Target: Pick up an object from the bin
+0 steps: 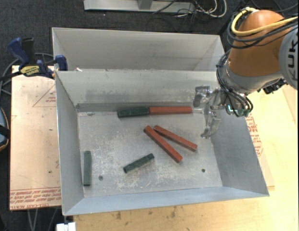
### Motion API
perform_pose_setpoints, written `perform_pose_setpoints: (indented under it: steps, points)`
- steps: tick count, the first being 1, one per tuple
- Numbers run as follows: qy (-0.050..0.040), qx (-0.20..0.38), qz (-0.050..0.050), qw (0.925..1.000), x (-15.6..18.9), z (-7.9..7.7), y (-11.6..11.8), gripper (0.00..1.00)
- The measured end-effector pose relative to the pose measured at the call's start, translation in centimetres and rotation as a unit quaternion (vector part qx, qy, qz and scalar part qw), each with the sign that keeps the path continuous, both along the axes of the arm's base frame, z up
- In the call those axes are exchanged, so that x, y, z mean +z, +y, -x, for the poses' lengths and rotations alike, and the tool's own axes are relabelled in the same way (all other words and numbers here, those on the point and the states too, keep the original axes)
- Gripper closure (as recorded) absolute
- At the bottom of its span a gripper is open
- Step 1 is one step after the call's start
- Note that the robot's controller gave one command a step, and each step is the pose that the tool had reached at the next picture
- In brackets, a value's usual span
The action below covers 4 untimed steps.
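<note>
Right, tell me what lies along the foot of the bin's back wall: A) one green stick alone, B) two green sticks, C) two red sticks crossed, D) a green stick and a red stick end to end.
D: a green stick and a red stick lie in one line, end to end, against the back wall.

One camera is looking down on the grey sheet-metal bin (139,57) from above and somewhat to one side, facing its tall far wall at the top of the frame. It is standing back, taking in the whole rim, with the orange-covered robot arm (257,47) showing at upper right.
</note>
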State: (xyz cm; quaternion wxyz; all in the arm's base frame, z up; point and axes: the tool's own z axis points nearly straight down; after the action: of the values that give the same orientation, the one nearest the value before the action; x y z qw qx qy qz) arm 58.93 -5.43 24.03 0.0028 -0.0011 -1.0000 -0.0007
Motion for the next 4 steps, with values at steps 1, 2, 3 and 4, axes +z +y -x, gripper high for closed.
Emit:
perform_pose_setpoints:
  steps: [1, 2, 3, 4]
  points:
    - [0.0004, 0.078, -0.001, 0.9970, -11.3, 1.6, 3.8, 0.00]
    - [-0.0048, 0.118, -0.001, 0.9930, -17.1, 2.6, 10.1, 0.00]
    - [-0.0026, 0.214, -0.002, 0.9768, -17.1, 6.0, 15.1, 0.00]
    - [-0.0038, 0.213, -0.001, 0.9771, -17.0, 5.9, 14.9, 1.00]
